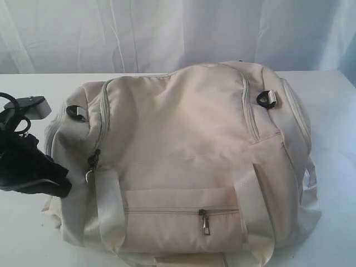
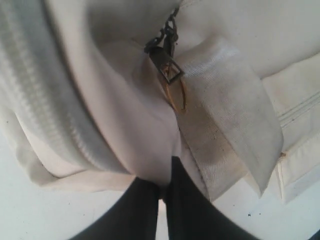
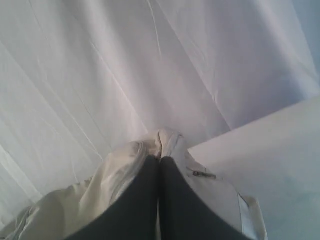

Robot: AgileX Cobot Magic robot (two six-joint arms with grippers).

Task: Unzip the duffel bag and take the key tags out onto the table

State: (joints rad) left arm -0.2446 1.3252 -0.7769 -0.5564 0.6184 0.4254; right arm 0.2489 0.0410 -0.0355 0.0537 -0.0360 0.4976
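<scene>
The duffel bag [image 1: 183, 144] lay across the middle of the table [image 1: 334, 111], with bare tabletop at both its ends and along the far edge by the white curtain [image 1: 167, 28]. Its main zipper ran closed over the top, and the front pocket was zipped as well, its pull [image 1: 205, 223] hanging down. No key tags showed anywhere, so they were presumably inside.

The step in hand looked like the opening of the main zipper. The left gripper [image 2: 161, 172] sat at the bag's left end, its fingers drawn almost together and their tips pressed into the fabric just below the main zipper pull [image 2: 167, 67], beside a webbing strap [image 2: 225, 120]. Whether a fold of cloth was pinched between them could not be told. It did not have the pull.

The right gripper [image 3: 160, 161] was out of the exterior view. Its own camera showed the fingers closed together with nothing between them, pointing level toward the curtain with one end of the bag ahead.

Next, a gripper would probably need to take that small metal pull and draw it along the zipper while the other steadied the soft bag.
</scene>
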